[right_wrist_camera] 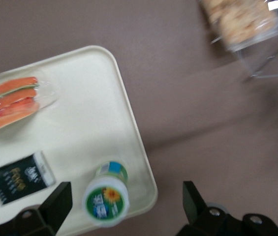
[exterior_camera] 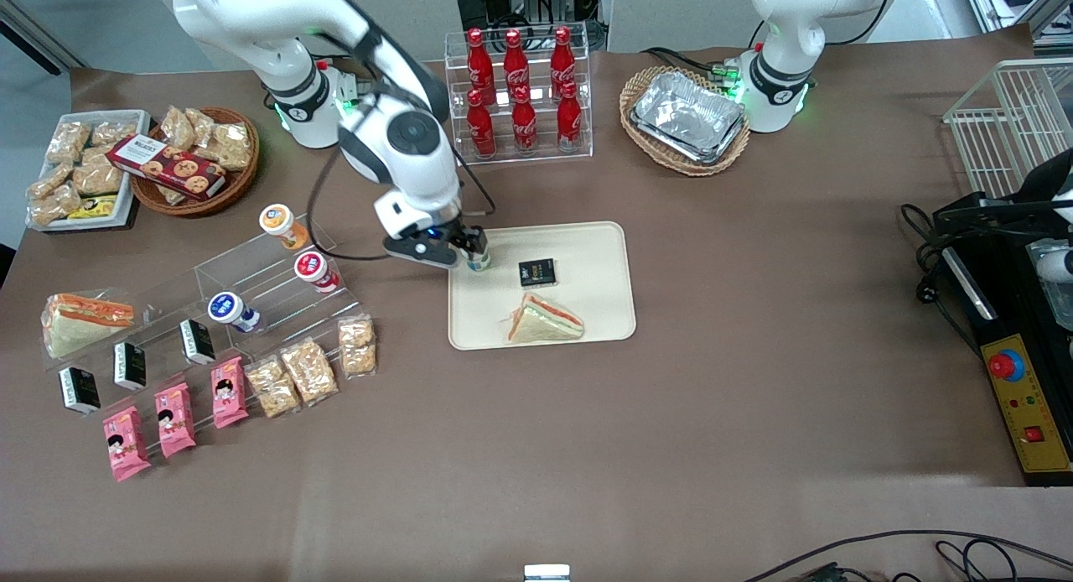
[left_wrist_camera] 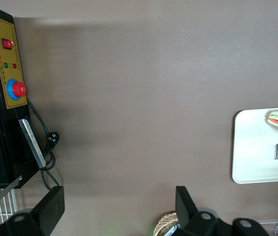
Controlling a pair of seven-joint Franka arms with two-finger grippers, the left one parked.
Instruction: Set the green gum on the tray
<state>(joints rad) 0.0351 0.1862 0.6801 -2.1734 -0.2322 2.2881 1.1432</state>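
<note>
The green gum point(right_wrist_camera: 106, 199) stands upright just inside the tray point(right_wrist_camera: 129, 113) rim; the end effector point(exterior_camera: 474, 252) hangs above it, fingers spread wide, holding nothing.

Surface: a matt brown table covering point(exterior_camera: 754, 381) fills nearly the whole front view. Landmark: the cream-beige rectangular plastic tray point(exterior_camera: 624, 280).

- Farther from the front camera than the tray, past the table edge: pale grey floor point(exterior_camera: 50, 20) and a dark equipment frame with hanging cables point(exterior_camera: 520, 3).
- Toward the parked arm's end from the tray: a black control box with a yellow panel and red button point(exterior_camera: 1018, 397), and a white wire rack point(exterior_camera: 1006, 129).
- Nearer the camera than the tray: soft pale glare on the covering and black cables point(exterior_camera: 922, 548) at its edge.
</note>
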